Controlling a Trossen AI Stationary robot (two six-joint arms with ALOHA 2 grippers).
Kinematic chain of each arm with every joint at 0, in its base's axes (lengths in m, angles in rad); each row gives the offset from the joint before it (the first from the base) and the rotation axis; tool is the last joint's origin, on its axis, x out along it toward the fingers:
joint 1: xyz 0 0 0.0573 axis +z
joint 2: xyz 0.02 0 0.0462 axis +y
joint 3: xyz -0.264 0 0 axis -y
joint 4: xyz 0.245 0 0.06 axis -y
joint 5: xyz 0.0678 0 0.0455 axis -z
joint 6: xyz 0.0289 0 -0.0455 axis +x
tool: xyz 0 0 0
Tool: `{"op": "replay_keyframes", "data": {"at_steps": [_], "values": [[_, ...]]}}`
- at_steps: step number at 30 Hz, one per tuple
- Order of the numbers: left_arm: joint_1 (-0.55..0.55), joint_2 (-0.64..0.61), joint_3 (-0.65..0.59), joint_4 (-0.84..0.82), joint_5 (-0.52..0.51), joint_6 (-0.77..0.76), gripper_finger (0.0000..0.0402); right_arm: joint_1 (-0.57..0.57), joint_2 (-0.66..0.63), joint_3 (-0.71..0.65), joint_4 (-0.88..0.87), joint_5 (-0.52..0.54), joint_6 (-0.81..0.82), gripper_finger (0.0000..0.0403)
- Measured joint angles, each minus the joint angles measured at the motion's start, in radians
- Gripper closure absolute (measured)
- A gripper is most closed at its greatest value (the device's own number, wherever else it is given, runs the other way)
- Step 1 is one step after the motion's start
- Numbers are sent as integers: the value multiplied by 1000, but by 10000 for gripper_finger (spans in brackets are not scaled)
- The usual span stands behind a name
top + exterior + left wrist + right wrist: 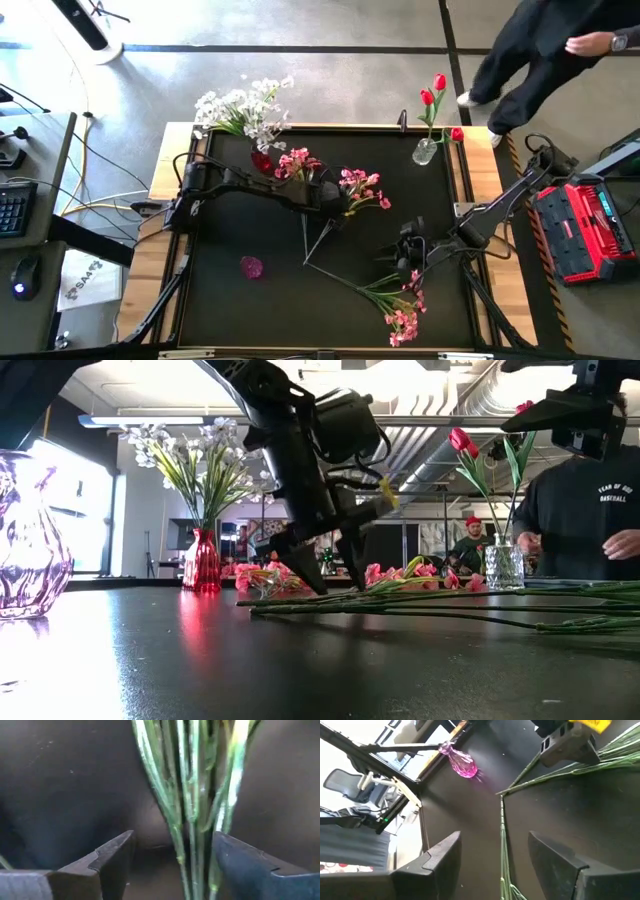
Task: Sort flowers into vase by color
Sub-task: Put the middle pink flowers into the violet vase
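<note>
Pink sprays lie flat on the black table (220, 300): two by the middle (360, 188) (298, 163), one at the near right (403, 312). Their long green stems (187, 820) cross toward the near middle. My left gripper (337, 210) points steeply down over the middle sprays' stems, open, one finger on either side of the bunch (333, 582), touching nothing I can see. My right gripper (403, 262) hovers open over the near-right spray's stems (502, 835). White flowers (245, 108) stand in a red vase (261, 160). Red tulips (432, 92) stand in a clear vase (425, 152).
An empty pink vase (251, 267) stands at the near left of the table, clear of both arms. A person (545, 50) walks beyond the far right corner. A red case (585, 230) sits off the right edge, and desk gear off the left.
</note>
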Motion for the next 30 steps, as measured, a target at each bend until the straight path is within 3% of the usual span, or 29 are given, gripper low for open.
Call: {"op": "replay_keyframes", "data": {"at_steps": [6,12,17,30], "values": [[-17,27,3,-51,-63,20,210,0,0,0,-23,0,0,188],[-35,34,0,-57,-118,97,303,0,0,0,-28,1,3,188],[-38,18,21,-64,-106,111,387,0,0,0,-49,1,21,188],[-51,-47,92,-65,-102,94,401,6,1,0,-49,50,49,188]]}}
